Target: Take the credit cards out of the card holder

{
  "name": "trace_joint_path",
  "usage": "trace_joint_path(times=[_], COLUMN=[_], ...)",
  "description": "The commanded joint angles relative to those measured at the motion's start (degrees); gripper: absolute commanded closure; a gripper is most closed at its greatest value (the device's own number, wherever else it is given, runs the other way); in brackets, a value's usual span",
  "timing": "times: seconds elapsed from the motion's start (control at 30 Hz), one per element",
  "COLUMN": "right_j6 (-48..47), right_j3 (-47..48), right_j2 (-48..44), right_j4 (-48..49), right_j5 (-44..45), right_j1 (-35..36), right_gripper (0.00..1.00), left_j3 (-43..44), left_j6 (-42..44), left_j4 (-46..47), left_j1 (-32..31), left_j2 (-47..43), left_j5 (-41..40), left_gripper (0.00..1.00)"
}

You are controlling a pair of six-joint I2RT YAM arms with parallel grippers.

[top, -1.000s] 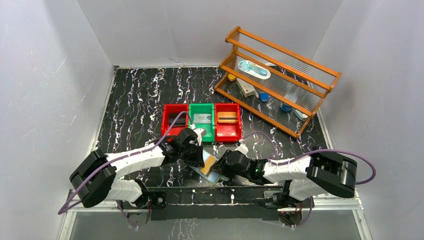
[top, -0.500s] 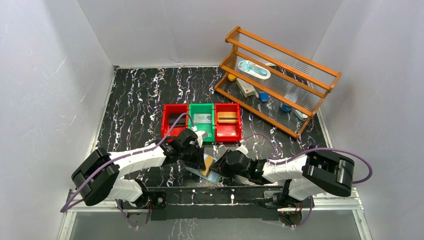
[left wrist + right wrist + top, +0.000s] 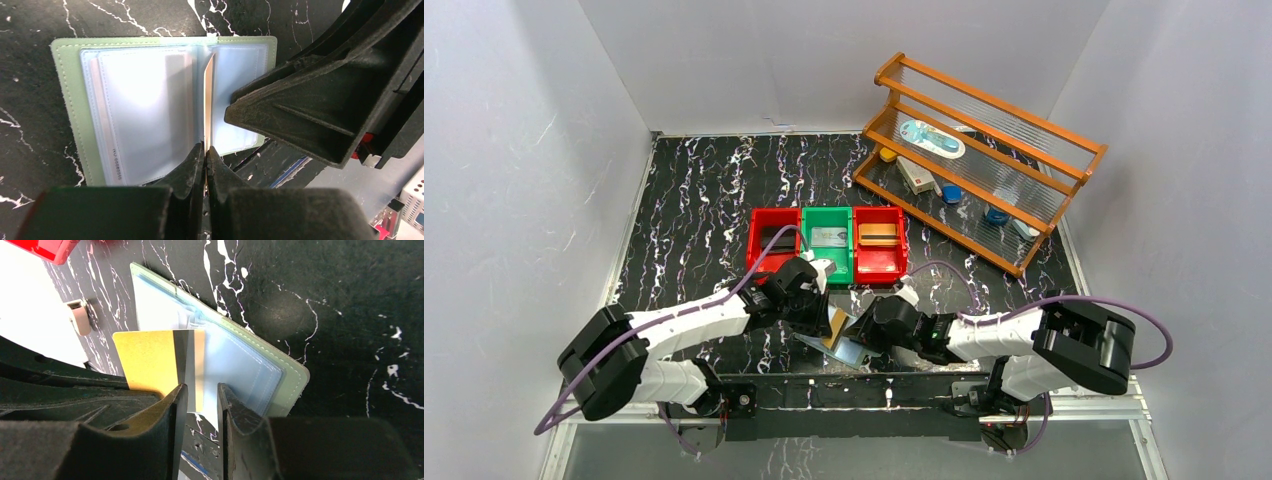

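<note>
Coverage overhead was poor at the working point: the left gripper [image 3: 826, 315] and right gripper [image 3: 859, 335] met at the near edge of the marble table [image 3: 694, 200] and hid most of the card holder [image 3: 812, 342], leaving a grey-green corner and an upright tan-gold card [image 3: 835, 325] showing. Three bins [image 3: 880, 270], red, green, red, sat just behind them; a wooden rack [image 3: 984, 150] stood well apart, far right. From the left wrist, the holder lay open and flat, and the card rose edge-on from its middle, clenched between the left fingers [image 3: 192, 162]; the right gripper's black finger overlay the right-hand page. From the right wrist, the right jaws stood parted over the holder's near edge, clamping nothing visible; a pinkish fitting of the left gripper showed nearby.
</note>
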Motion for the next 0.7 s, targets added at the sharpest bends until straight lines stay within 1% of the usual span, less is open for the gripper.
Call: trace_joint_path(times=[0.0,0.07,0.13,0.23,0.3,0.47,0.67], right_j6=[-5.03,-7.77,-12.00,-14.68,-16.44,-22.11,-26.66], right_j3=[-0.30,0.12,0.28,0.86,1.36,2.71,3.29], right_j2=[-0.34,-1.14,-2.00,-2.99,-3.88,-6.52,-11.20], right_j4=[-10.31,-9.14,-5.68,-3.10,-2.22,-0.61,-1.97], right_j5=[1.42,0.46,-0.98,-2.14,-2.21,-2.19,1.08], right_j1=[-0.93,-1.34,-1.48,-1.89,-2.02,-2.07,-2.07], right_gripper=[0.61,0.59,0.55,0.49,0.45,0.32,0.22], left_j3=[1.88,2.06,2.34,3.27,3.62,2.89,3.12], left_j6=[0.76,0.71,-0.08,-0.64,-0.87,0.09,0.21], left_j4=[-4.28,-5.05,-6.45,-8.62,-9.18,-9.45,-9.09], left_j1=[-0.15,-0.10,-0.14,-0.16,-0.16,1.05,5.72], left_j2=[-2.80,-3.86,-4.85,-6.79,-8.51,-12.03,-15.28], left_j5=[-4.70,-6.11,-8.97,-12.57,-13.59,-13.18,-7.37], left_gripper=[1.00,1.00,1.00,1.00,1.00,1.00,1.00])
